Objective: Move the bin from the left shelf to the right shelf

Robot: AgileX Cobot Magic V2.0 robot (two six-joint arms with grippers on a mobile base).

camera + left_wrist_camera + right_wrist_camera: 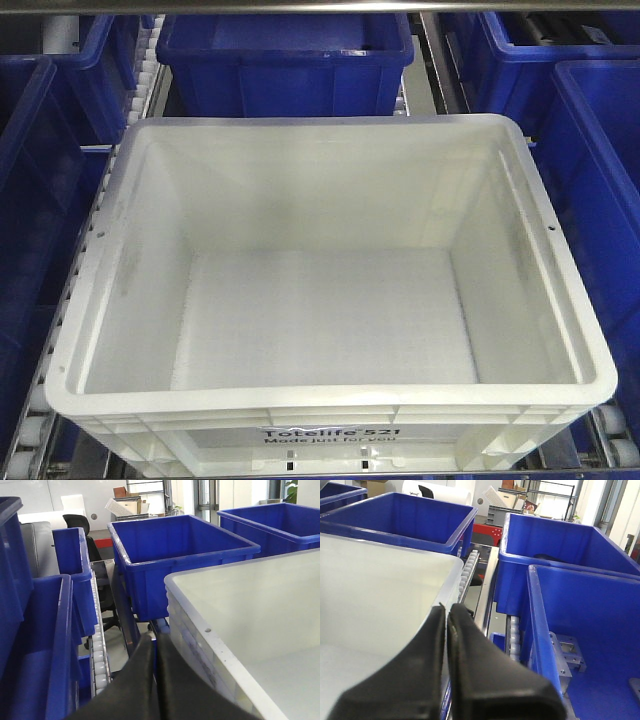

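Sitting squarely in the middle of the front view, the white bin [330, 290] rests on a roller lane, hemmed in by blue bins [285, 55] behind and to both sides — whether that lane counts as the left or the right shelf, you cannot tell from these pictures. It is empty, so expect it to be light, and its moulded plastic walls look stiff enough not to buckle under a squeeze. The smooth sides will likely be slippery; the thick rolled rim [560, 250] and the ribbed band beneath it give you something to bear against. Your left gripper [156, 645] sits just outside the bin's left wall, its black fingers pressed together with nothing between them. Your right gripper [446, 617] sits at the right rim by the white rollers [468, 570], fingers likewise closed on nothing. Any lift would best take the two short sides at mid-length — under the rim, evenly.
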